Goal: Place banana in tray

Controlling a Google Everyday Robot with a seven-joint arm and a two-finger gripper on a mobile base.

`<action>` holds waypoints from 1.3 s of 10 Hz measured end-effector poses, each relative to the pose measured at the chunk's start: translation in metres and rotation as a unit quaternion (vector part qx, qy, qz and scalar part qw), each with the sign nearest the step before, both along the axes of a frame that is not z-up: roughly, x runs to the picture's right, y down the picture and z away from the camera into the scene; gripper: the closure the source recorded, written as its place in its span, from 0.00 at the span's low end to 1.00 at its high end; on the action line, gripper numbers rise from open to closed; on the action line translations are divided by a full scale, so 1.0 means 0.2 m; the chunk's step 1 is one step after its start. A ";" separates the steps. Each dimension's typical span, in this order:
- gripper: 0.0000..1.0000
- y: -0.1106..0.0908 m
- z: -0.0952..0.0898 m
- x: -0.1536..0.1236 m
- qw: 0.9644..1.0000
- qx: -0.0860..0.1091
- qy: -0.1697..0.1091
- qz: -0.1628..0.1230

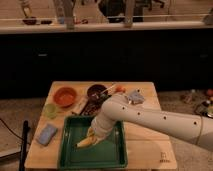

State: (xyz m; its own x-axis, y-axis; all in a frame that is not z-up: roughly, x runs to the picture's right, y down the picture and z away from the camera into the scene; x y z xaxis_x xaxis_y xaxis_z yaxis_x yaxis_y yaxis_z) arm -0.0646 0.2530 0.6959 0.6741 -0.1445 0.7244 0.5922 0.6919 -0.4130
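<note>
The gripper (93,135) is low over the dark-green tray (68,156), at the end of the white arm (150,119), which reaches in from the right edge of the view and bends down toward the tray's middle. Right at its tip lies the banana (83,143), pale yellow, slanting down to the left, its upper end hidden by the gripper and its lower end over the tray floor. It is inside the tray's rim, left of centre, but whether the gripper is clamped on it or merely touching it, I cannot tell, nor whether the fruit rests on the tray floor. The tray sits at the near edge of the light wooden table (146,150). Just left of the tray lies a blue pad (47,134), and behind that a small pale-green cup (50,110). Further back stand an orange bowl (65,96) and a dark bowl (96,91) with something thin sticking out of it. A small orange fruit (119,89) lies just right of the dark bowl, and a greyish object (134,96) sits beside the arm's upper side. Behind the table runs a long dark counter (105,55)
</note>
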 end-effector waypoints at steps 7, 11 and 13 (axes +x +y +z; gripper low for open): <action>0.93 0.04 0.03 -0.09 0.998 -0.029 -0.064 -0.005; 0.53 0.03 0.07 -0.06 0.997 -0.044 -0.068 0.005; 0.33 0.03 0.09 -0.05 0.996 -0.047 -0.071 0.006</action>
State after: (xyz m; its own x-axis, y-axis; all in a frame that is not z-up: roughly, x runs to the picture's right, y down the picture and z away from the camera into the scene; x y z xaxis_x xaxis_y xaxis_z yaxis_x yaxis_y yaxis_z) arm -0.0742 0.2595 0.7130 0.5657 -0.0633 0.8222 0.6404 0.6618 -0.3897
